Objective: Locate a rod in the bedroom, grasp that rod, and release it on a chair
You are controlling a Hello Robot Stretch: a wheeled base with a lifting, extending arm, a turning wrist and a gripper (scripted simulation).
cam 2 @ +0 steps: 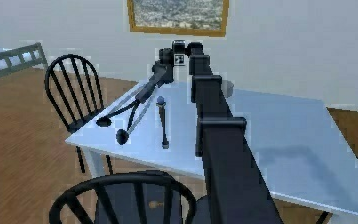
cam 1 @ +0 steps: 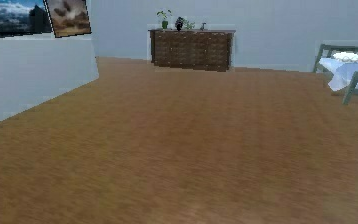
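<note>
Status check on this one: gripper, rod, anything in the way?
Gripper out over white table; it holds nothing. Slim grey rod-like thing lying on table beside fingers. Dark chair at table's near side; nothing seen blocking.

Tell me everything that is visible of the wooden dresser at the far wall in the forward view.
The dresser is wide and low, of dark brown wood as it looks, its front divided into rows of small drawers. It stands upright on the wooden floor, its back to the pale wall. On its top stand a small potted plant and a small dark thing.
</note>
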